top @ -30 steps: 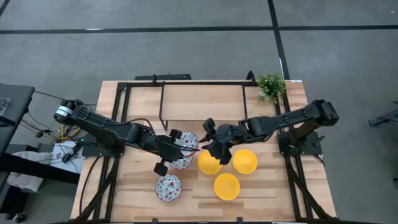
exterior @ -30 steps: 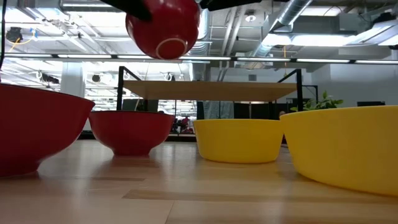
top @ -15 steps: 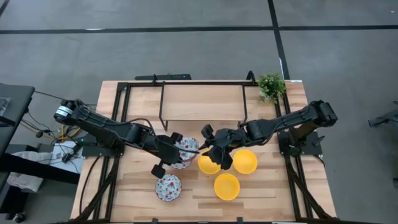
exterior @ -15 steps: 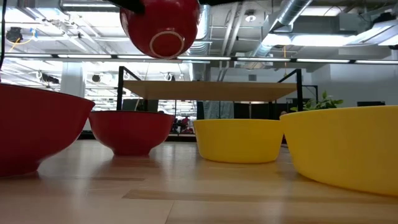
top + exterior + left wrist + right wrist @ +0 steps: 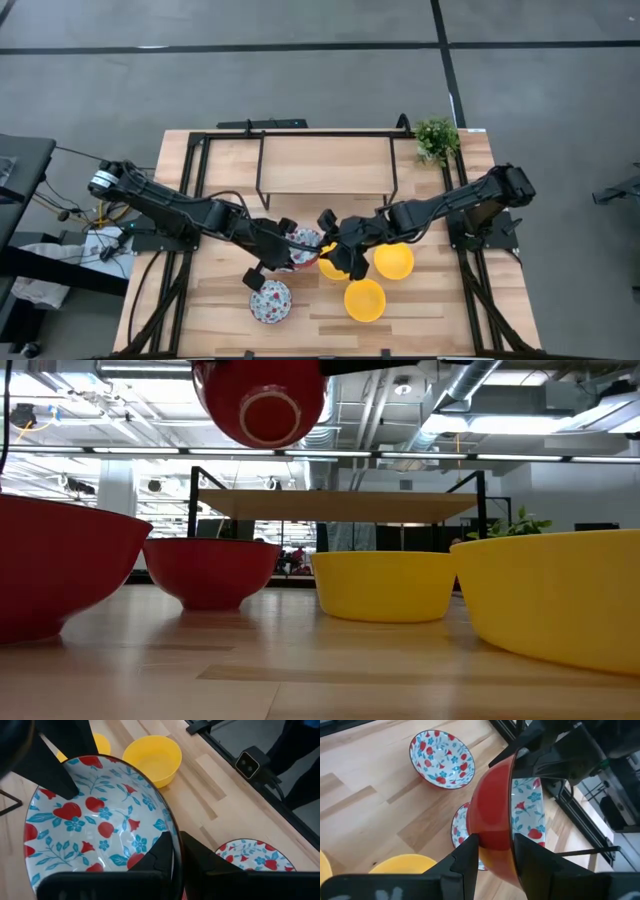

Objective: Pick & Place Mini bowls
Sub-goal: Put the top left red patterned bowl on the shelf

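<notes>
Here, the left arm holds one floral mini bowl [image 5: 303, 241] in the air above the middle of the desk [image 5: 230, 160].
The left gripper [image 5: 175, 856] has its jaws narrow on the rim, and the right gripper [image 5: 492, 851] is still part open around the wall on the opposite side. I judge this a handover, so one side should let go only when the other grip is firm, and slowly, because the thin rim may slip. The bowl is round and has no long axis. It is tilted, with the mouth partly upward and the foot ring toward the low camera. Below it stand a second floral bowl [image 5: 270, 301] and the yellow bowls [image 5: 393, 260].
</notes>
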You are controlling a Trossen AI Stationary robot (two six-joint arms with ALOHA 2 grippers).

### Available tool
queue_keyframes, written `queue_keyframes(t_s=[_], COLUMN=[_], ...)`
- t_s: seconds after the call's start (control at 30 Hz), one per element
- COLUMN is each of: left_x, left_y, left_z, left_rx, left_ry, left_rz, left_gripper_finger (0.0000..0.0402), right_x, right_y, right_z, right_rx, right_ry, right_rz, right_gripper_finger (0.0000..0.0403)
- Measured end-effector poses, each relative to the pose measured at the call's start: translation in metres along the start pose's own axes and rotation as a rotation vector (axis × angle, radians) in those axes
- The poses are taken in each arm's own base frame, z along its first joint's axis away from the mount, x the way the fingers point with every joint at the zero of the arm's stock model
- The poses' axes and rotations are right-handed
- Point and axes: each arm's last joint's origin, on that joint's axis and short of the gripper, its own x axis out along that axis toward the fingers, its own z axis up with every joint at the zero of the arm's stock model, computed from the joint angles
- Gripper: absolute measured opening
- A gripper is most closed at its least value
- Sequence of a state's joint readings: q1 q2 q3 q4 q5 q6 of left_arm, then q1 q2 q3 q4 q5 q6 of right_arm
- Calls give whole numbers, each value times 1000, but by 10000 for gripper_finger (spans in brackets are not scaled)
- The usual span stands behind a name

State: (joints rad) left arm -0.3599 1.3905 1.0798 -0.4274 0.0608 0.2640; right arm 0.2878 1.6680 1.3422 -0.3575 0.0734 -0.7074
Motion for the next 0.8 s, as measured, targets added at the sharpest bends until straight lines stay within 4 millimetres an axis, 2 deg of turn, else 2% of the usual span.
queue_keyframes(t_s=[0.33, 0.8], left_x=[0, 0], left_y=[1, 2], left_z=[2, 4], left_rx=[-2, 7], left_ry=[-23, -49], left_rz=[2, 15], left_gripper_finger=[20, 35], right_x=[2, 3], right_y=[1, 2], right_z=[0, -1], right_rx=[0, 0], right_ry=[-11, -25], right_rz=[23, 57], right_gripper_finger=[111, 78])
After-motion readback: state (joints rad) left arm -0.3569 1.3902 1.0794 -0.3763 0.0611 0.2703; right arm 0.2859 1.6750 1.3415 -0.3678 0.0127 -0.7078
